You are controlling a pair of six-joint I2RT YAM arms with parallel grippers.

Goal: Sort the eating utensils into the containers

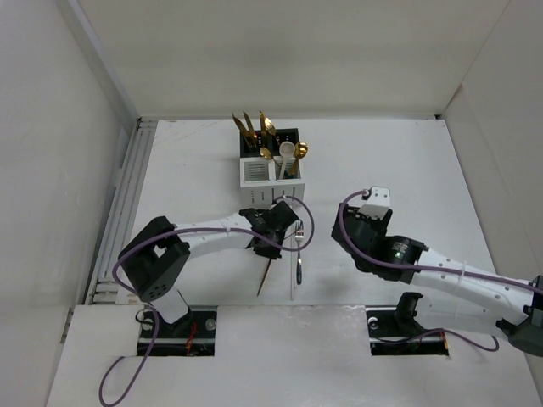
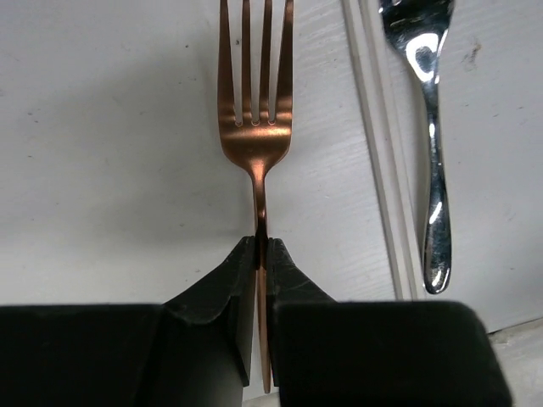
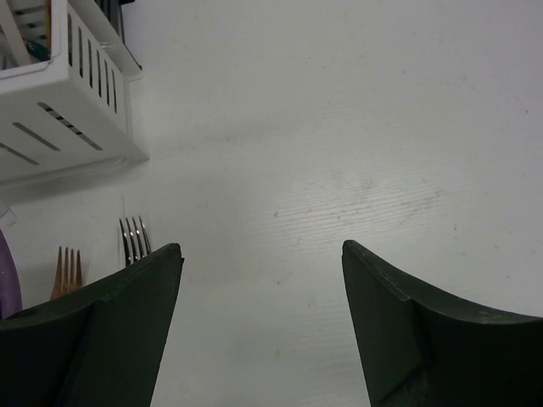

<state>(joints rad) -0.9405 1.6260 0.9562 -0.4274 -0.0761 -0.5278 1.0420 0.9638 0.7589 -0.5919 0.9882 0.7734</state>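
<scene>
Robot lab cell: white panel walls [image 1: 42, 127], white table [image 1: 407, 161], two bolted arms [image 1: 212, 242].
</scene>
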